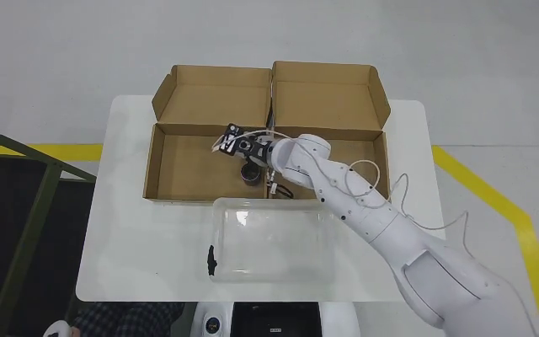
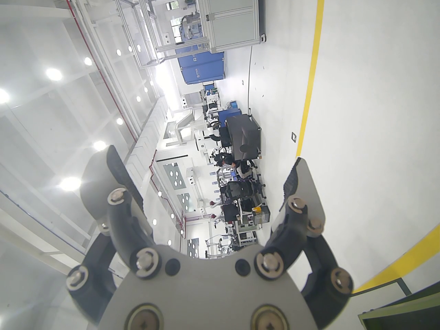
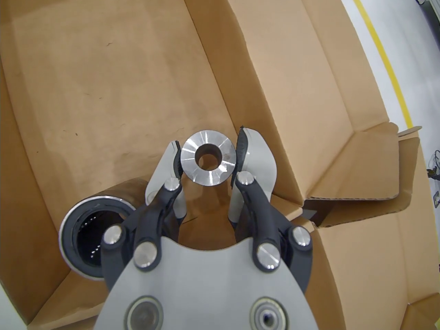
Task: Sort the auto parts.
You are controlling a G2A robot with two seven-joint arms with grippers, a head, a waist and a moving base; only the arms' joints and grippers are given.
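My right gripper (image 3: 208, 149) is shut on a shiny silver metal ring (image 3: 221, 169) with a centre hole, held by its rim above the floor of the left cardboard box (image 3: 103, 80). From above, the same gripper (image 1: 232, 140) hovers over the right part of that box (image 1: 181, 168). A dark cylindrical bearing sleeve (image 3: 91, 231) with a silver rim lies in the box just beside the gripper, also seen from above as the sleeve (image 1: 251, 173). My left gripper (image 2: 206, 159) is open, holds nothing, and points out into the room.
A second open cardboard box (image 1: 337, 109) adjoins the first on the right. A clear plastic tray (image 1: 269, 244) sits in front of the boxes, with a small black part (image 1: 210, 261) at its left edge. Something thin and dark (image 1: 282, 190) lies by the box's front wall.
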